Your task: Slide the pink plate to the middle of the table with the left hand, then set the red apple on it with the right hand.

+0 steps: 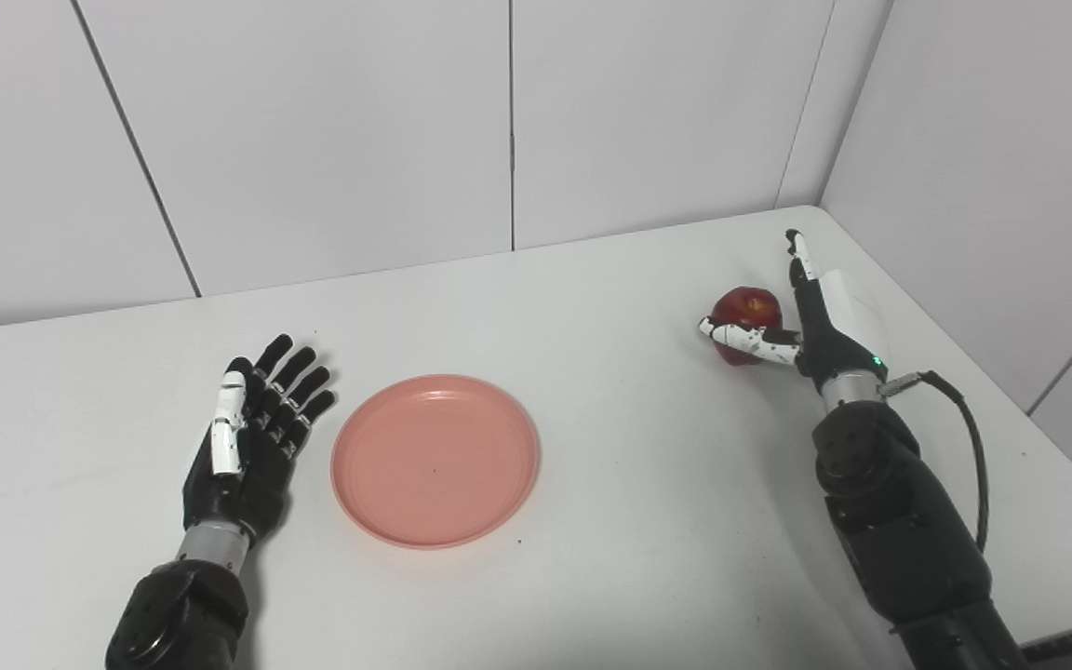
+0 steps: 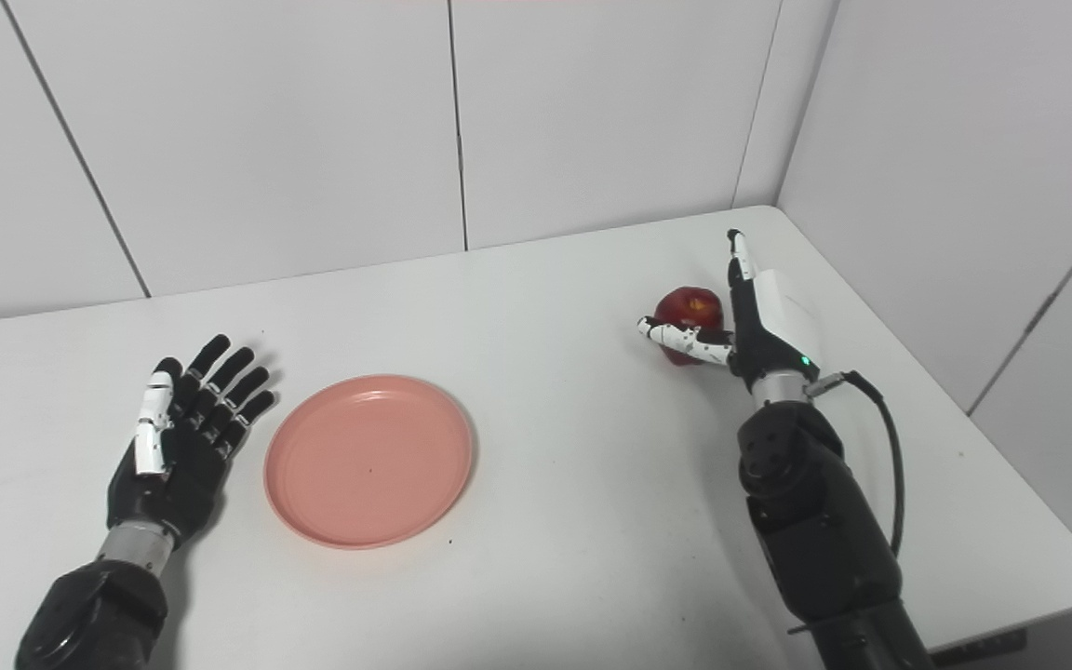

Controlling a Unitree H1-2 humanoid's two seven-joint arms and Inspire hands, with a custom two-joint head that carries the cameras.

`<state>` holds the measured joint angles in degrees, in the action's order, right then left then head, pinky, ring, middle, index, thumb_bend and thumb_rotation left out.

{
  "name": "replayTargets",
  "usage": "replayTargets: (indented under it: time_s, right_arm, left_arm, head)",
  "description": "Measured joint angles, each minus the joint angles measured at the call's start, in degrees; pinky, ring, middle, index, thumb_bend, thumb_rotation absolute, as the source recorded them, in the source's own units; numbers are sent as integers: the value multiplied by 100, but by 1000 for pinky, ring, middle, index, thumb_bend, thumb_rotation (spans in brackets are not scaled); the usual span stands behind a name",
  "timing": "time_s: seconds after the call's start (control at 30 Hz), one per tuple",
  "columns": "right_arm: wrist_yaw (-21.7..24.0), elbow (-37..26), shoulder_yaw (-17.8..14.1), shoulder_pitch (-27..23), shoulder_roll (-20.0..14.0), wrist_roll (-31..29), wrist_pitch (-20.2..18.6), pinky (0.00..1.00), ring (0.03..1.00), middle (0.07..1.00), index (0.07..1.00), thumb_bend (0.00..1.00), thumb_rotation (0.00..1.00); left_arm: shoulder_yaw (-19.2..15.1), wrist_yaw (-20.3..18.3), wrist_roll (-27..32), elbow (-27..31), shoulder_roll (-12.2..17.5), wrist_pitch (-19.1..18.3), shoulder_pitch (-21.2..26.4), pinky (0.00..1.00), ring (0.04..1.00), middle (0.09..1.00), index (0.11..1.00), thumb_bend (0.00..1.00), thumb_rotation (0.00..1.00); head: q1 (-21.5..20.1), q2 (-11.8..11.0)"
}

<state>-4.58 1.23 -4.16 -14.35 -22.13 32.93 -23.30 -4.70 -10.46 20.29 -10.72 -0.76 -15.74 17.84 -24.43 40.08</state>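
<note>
Left hand: lay lower left, fingers spread, holding nothing, just beside the plate's left rim.
Pink plate: sat empty at lower centre of the white table.
Red apple: stood at right, near the far corner.
Right hand: released, fingers straight, thumb across the apple's front.

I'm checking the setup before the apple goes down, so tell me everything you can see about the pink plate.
The pink plate is round and shallow, a salmon pink with a low raised rim and a flat well, and looks like smooth matte plastic. It lies flat, right side up and empty on the white table, somewhat left of centre. A tiny dark speck sits near its middle. The open left hand lies just beside its left edge, with a narrow gap between them. The red apple is far off to the right.
</note>
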Motion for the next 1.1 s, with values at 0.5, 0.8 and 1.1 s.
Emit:
replayTargets:
  time_s: [0.5,0.8,1.1]
  right_arm:
    - [2,202,22,-53,-7,-47,-3,767,890,946,988,1000,535]
    - [17,208,125,-82,-16,-32,-24,761,884,939,975,1000,522]
    - [17,268,134,-171,-16,-47,-25,756,874,924,960,1000,499]
  left_arm:
    - [-5,6,2,94,-1,-123,-26,874,873,887,882,376,1000]
    - [-3,41,-2,143,-7,-161,-44,866,866,880,874,378,1000]
    - [13,47,-12,163,-7,-169,-55,862,865,879,872,376,1000]
  head:
    - [18,53]
    - [26,62]
    - [53,70]
